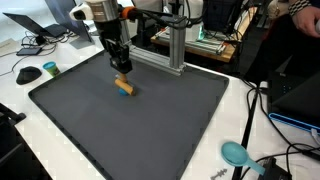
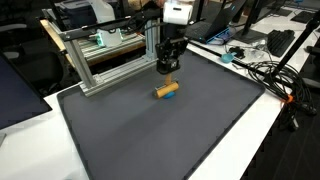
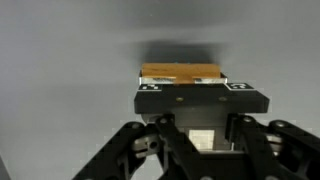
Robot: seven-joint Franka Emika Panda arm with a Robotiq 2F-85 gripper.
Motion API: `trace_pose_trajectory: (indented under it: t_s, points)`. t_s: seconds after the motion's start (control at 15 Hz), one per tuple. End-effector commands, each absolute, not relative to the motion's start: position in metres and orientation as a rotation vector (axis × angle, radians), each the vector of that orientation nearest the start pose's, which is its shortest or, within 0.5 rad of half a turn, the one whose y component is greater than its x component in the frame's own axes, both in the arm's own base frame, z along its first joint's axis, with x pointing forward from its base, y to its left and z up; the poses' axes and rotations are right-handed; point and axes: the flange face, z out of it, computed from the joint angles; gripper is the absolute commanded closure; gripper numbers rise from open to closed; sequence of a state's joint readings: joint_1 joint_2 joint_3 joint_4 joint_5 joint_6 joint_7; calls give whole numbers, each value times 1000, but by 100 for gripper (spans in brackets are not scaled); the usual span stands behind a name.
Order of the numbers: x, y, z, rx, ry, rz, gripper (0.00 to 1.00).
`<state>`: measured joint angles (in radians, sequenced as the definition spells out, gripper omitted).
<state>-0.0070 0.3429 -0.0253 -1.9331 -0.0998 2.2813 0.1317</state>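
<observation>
**Wooden object [image 1: 123, 87] in narrow pincer [image 1: 121, 70]**

It is held above the dark mat [image 1: 150, 130] covering my bench [image 2: 280, 130], near the aluminium frame [image 2: 100, 65]. My pincer grips it, jaws drawn narrow.

Exterior views oblique (sharing mat [image 1: 150, 130]), wrist overhead
</observation>
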Motion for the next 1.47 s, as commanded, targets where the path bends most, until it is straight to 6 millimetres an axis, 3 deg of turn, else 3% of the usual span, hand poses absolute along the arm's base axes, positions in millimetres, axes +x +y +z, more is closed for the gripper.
trace_pose_trajectory:
  t_s: [0.0,1.0,1.4]
  points:
    - [608,-21,255,-3211,108,91,78]
    - [602,-23,253,-3228,100,210,78]
    - [597,-23,254,-3231,94,332,78]
